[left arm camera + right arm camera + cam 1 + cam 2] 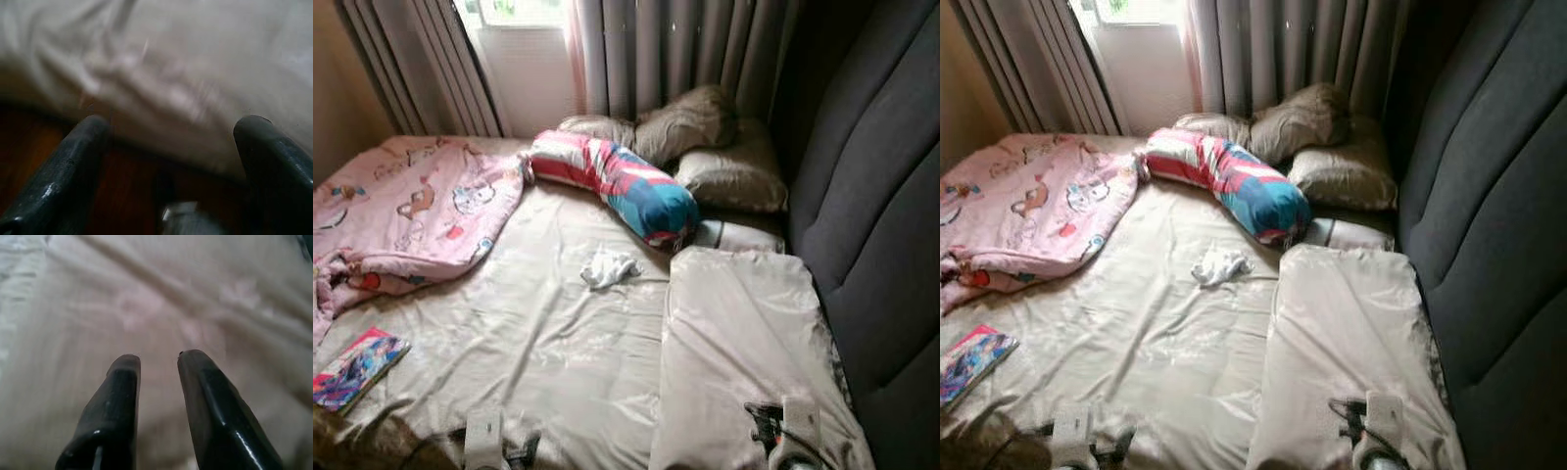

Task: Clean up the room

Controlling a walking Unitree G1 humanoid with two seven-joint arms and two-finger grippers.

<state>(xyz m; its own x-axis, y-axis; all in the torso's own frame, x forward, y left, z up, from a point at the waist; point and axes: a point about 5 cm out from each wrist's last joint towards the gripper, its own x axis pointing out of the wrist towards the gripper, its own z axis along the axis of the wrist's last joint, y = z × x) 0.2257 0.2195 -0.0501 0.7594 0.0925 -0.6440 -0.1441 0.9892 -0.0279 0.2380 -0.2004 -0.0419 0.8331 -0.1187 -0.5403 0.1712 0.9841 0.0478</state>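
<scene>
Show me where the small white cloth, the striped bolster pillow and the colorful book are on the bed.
small white cloth (607, 267): left eye view, on its crumpled middle.
striped bolster pillow (625, 184): left eye view, on its red and blue midsection.
colorful book (354, 370): left eye view, on the middle of its cover.

Left end effector low, fingers spread wide. Right end effector low, fingers narrowly parted, empty.

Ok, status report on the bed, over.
Left gripper open at bed edge, right gripper slightly open over sheet. White cloth mid-bed, untouched. Nothing between.
</scene>
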